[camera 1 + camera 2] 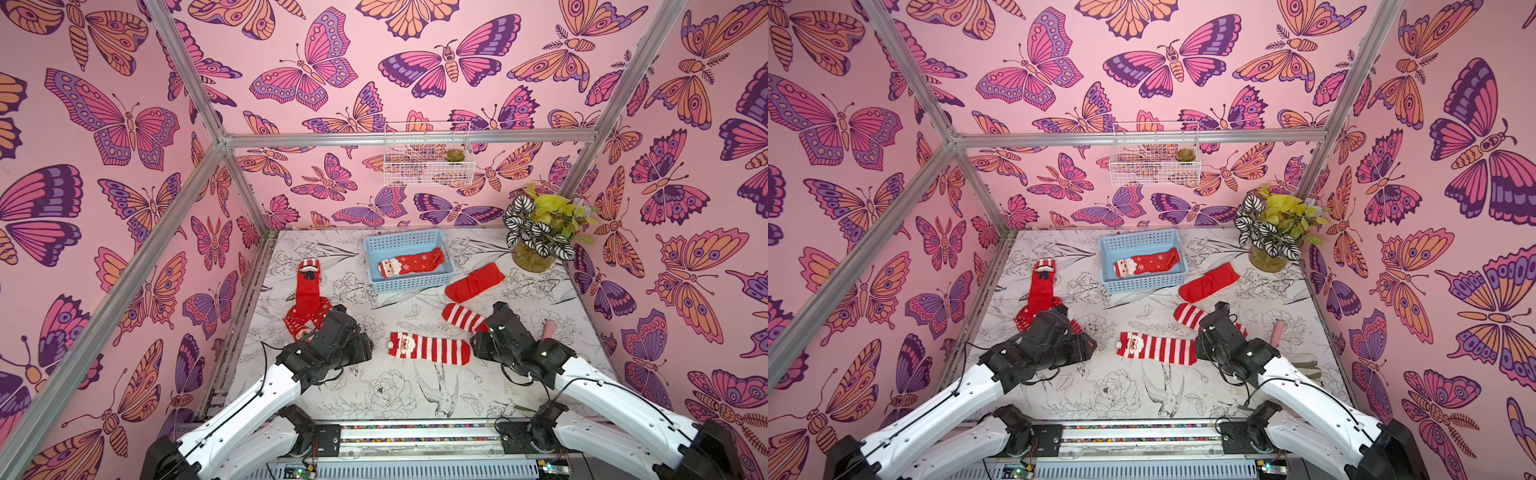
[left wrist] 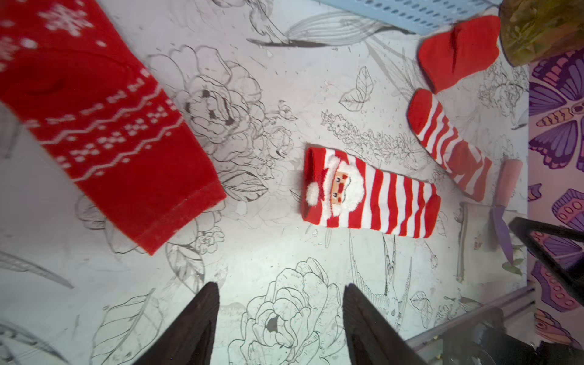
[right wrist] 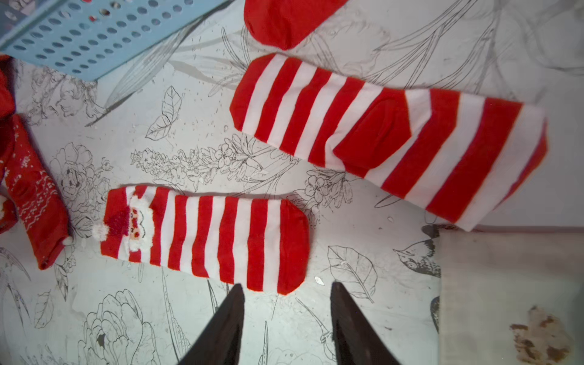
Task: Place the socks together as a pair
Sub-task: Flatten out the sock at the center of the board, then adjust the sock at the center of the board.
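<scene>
The right hand [image 3: 287,285] hovers open and empty, its fingers apart just off the toe of the Santa striped sock [image 3: 205,234]; the left hand [image 2: 280,285] is likewise spread with nothing in it, above bare bench [image 1: 415,386]. Toward the back of the bench the blue basket [image 1: 415,286] holds a Santa snowflake sock [image 1: 411,262]. A snowflake sock [image 2: 94,110] lies by the left arm, with a red face-cuff sock [image 1: 307,286] beyond it. The second striped sock [image 3: 379,136] lies flat and slanted, near the Santa striped one but apart from it, and a plain red sock [image 1: 473,282] sits past its toe.

The socks look light, soft and limp, so a lifted one would likely droop and fold instead of keeping its shape. The fuzzy knit should give good grip. A pinch at the toe or cuff edge, pressed down onto the bench to gather fabric, seems the best hold, clear of the bulky Santa face
</scene>
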Tool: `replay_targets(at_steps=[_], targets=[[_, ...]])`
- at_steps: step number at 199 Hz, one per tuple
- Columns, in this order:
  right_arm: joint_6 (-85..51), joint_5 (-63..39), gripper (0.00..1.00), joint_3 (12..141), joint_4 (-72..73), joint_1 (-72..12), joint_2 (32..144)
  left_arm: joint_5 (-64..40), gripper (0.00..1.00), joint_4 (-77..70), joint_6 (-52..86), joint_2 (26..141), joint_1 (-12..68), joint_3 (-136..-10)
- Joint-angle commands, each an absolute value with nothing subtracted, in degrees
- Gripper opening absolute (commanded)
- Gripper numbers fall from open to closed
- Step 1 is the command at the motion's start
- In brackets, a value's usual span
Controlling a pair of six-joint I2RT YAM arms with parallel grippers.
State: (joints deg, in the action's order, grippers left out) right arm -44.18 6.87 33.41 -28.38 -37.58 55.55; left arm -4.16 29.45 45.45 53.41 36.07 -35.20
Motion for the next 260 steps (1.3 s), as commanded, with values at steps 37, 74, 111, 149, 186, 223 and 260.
replay_targets(at_steps=[37, 74, 111, 149, 186, 223, 260], targets=[[-45.00, 0.85, 0.19, 36.85, -16.13, -41.03, 65.73, -13.82, 0.64, 12.52, 47.03, 68.03, 38.54, -34.19], [-44.87, -0.16, 0.14, 39.24, -11.37, -43.67, 74.36, -11.52, 0.61, 7.48, 47.49, 76.58, 40.98, -34.90], [-44.68, -0.50, 0.14, 40.75, -10.01, -43.86, 79.27, -9.06, 0.54, 6.86, 47.66, 80.20, 41.31, -34.19], [-41.06, 7.99, 0.16, 44.09, -16.77, -43.69, 78.36, -7.10, 0.53, 6.81, 46.26, 80.49, 41.33, -34.67], [-36.98, 11.68, 0.19, 46.36, -20.20, -39.27, 78.22, -5.71, 0.50, 6.85, 45.73, 82.36, 41.22, -36.23], [-34.35, 14.24, 0.33, 49.88, -20.86, -36.24, 82.04, -6.50, 0.34, 6.58, 45.80, 84.33, 41.31, -36.60], [-32.30, 16.03, 0.36, 56.23, -22.75, -36.00, 88.72, -6.85, 0.07, 6.55, 46.13, 82.95, 41.31, -34.55]])
